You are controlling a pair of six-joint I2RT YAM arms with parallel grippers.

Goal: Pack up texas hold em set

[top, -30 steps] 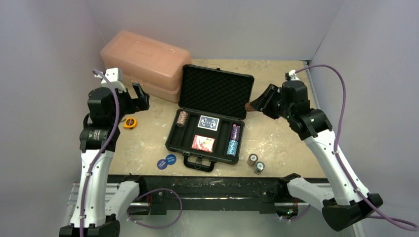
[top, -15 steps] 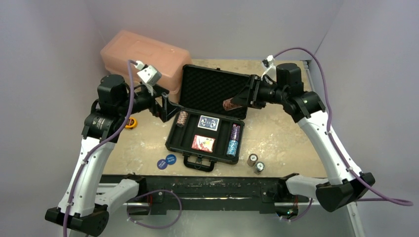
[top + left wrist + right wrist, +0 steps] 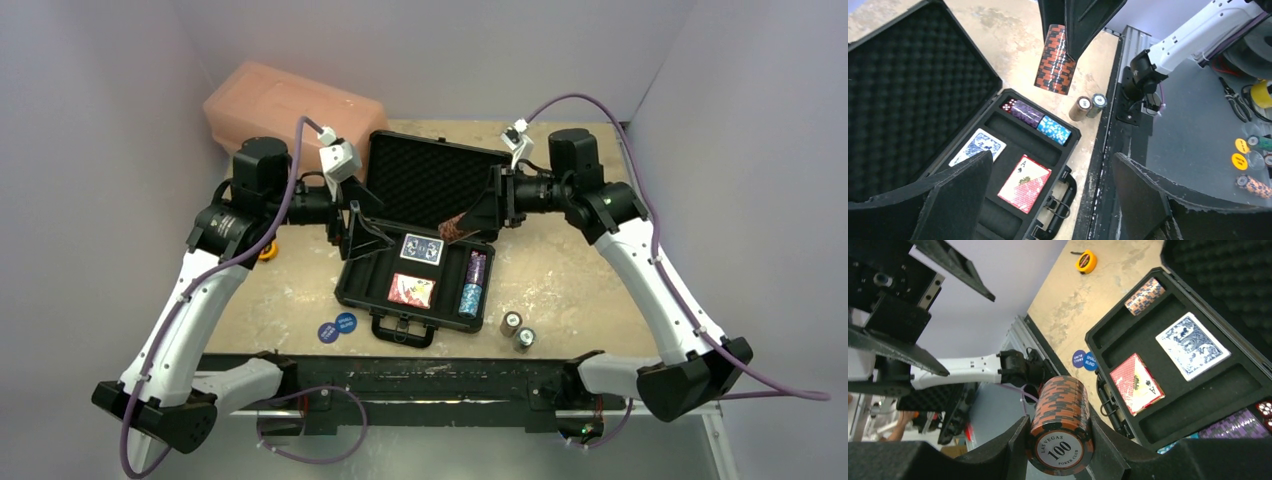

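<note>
Overhead, we see our right hand (image 3: 470,220) clamped on an orange-and-black chip stack (image 3: 1060,432) above the open black briefcase (image 3: 430,182); our left hand (image 3: 362,238) hovers at the case's left edge, fingers apart.

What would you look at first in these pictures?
The open black briefcase in the middle of the table grabs the eye, with a blue card deck and a red card deck lying in its slots. Just above it, the right end effector holds an orange-and-black chip stack marked 100 in the air. A big pink box sits at the far left corner.
</note>
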